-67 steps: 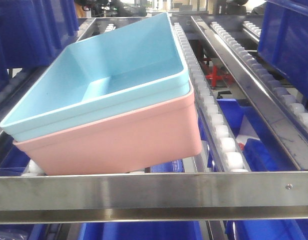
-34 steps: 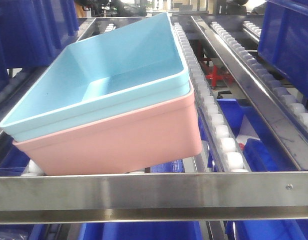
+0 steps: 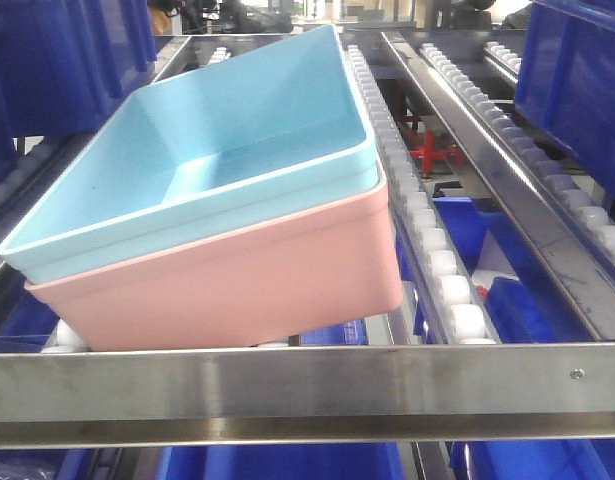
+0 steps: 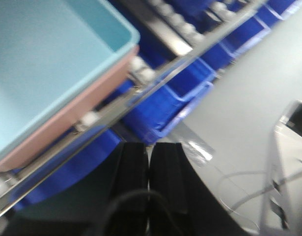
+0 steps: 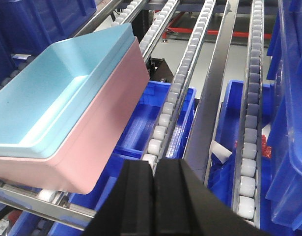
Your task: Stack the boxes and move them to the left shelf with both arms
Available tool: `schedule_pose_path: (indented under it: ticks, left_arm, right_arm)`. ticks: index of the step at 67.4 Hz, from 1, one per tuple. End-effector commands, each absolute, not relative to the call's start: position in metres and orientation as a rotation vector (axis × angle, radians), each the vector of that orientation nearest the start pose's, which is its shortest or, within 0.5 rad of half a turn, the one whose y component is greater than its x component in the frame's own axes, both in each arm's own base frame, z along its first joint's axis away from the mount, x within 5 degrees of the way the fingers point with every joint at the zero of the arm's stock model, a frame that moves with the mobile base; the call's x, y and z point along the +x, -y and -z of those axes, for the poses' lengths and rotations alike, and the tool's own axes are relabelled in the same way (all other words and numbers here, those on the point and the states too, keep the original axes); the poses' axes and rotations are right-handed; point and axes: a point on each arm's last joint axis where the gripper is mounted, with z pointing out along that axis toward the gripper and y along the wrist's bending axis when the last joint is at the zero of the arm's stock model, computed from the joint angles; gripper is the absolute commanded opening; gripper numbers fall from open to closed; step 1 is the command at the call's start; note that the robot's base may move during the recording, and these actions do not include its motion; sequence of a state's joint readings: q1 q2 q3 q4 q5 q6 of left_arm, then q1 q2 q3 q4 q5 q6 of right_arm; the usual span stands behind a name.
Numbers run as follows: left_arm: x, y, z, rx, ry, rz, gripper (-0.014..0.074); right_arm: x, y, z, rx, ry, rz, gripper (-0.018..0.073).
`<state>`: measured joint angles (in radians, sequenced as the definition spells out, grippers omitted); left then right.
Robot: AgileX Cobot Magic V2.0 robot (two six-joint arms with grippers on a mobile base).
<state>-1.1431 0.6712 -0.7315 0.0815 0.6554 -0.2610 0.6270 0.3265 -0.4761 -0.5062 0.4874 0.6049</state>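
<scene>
Almost nothing has changed across the last second: in the front view the stacked bins sit where they sat, at most a hair's shift at the near-left rim corner. That reads as a settled stack, released and left alone.

Left to right. The left pincer [image 4: 149, 169] has its two black fingers pressed together, empty, hanging below and outside the rack's front bar [image 4: 116, 110], well clear of the bins. View is blurred, so the arm is probably in motion, likely pulling away.

The sky-blue bin [image 3: 237, 130] is nested inside the salmon-pink bin [image 3: 247, 280]. The pair rests on the left shelf [image 3: 307, 390], on its white rollers [image 3: 432, 240], skewed relative to the rails, near wall just behind the flat steel front bar. Dark royal-blue bins [image 3: 577, 80] flank the lane and fill the level below.

The right pincer [image 5: 154, 184] is likewise closed on nothing, held off to the right of the pink bin, not touching it.

Judgement: stacking and placing look done, both arms disengaged. Only retreat remains; the skewed stack could roll or catch a rail if nudged.
</scene>
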Motion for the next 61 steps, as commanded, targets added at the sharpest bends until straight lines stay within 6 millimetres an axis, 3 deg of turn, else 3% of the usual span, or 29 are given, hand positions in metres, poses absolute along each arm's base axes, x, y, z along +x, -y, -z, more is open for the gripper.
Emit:
schedule_pose_path:
  ticks: [1,10,24,31,61]
  left_arm:
    - [0.05,0.116,-0.358,0.994,-1.762,0.868,-0.0006]
    - [0.044,0.104,-0.34,0.978,-1.633,0.888,-0.0006]
    - [0.036,0.074,-0.278,0.86,-1.536,0.909,-0.0006]
    - [0.037,0.06,-0.258,0.74,-1.496,0.856,-0.0006]
    - [0.053,0.01,-0.214,0.131,-1.332,0.157,-0.0006]
  right_arm:
    - [0.068,-0.027,-0.328,-0.287,-1.65,-0.376,0.0055]
    - [0.068,-0.027,-0.328,-0.287,-1.65,-0.376,0.0055]
    - [0.068,-0.027,-0.328,-0.287,-1.65,-0.376,0.0055]
    - [0.068,-0.027,-0.328,-0.287,-1.65,-0.376,0.0055]
    - [0.068,-0.027,-0.328,-0.287,-1.649,-0.376,0.0055]
